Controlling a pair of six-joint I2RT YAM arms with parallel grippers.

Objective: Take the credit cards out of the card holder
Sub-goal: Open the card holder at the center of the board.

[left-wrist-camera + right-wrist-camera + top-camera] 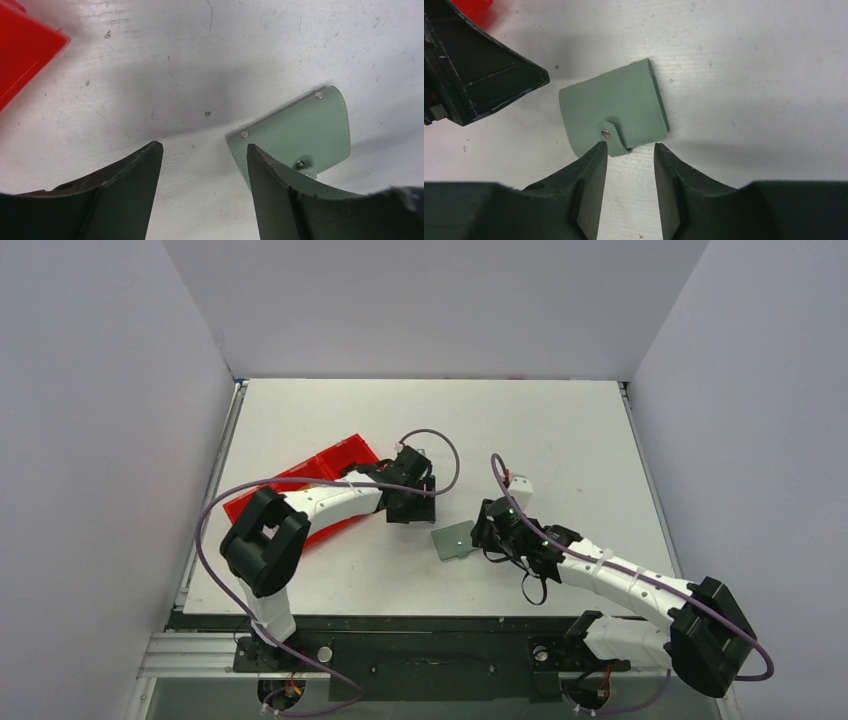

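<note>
My main worry is the small flat grey-green stitched card holder (614, 112). It lies loose on the scuffed white table (550, 440), with its strap snapped down over the near edge and nothing pinning it. If I pull at that strap with one arm alone, I expect the whole pouch to slide or lift instead of the snap popping. A pinch that lands on the fold instead of the strap would only drag it toward the red plastic tray (345, 455) at the far left. I see no credit cards, so I take them to be shut inside, and a hard squeeze across the body could clamp them in place. The two arms are also close together over the pouch, so a careless reach could knock one into the other. The right gripper (629, 150) sits at the pouch's near right with its jaws partly apart. Its fingers are still above the pouch, not touching the strap, and nothing is clamped. The left gripper (202, 150) hangs at the pouch's far left with its jaws spread wide over bare table. It holds nothing, and one finger hides a corner of the pouch from its own camera.
</note>
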